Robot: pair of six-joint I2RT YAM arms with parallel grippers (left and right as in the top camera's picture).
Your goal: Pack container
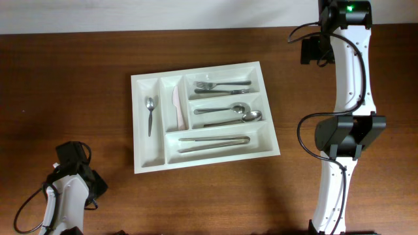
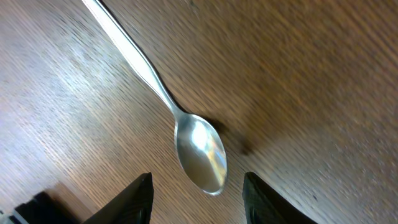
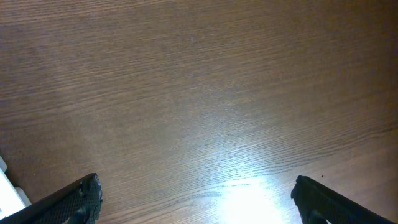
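The white container (image 1: 149, 163) lies mid-table with five compartments. It holds a small spoon (image 1: 150, 108), a white knife (image 1: 176, 108), forks (image 1: 222, 86), spoons (image 1: 228, 112) and long knives (image 1: 214, 142). My left gripper (image 1: 72, 158) is low at the front left, open. In the left wrist view its jaws (image 2: 198, 180) straddle the bowl of a metal spoon (image 2: 199, 149) lying on the wood without touching it. That spoon is hidden in the overhead view. My right gripper (image 1: 312, 51) is at the back right, wide open and empty over bare wood (image 3: 196, 186).
The table is dark brown wood. A white edge, likely the tray's corner (image 3: 9, 190), shows at the lower left of the right wrist view. The right arm (image 1: 343, 137) runs along the table's right side.
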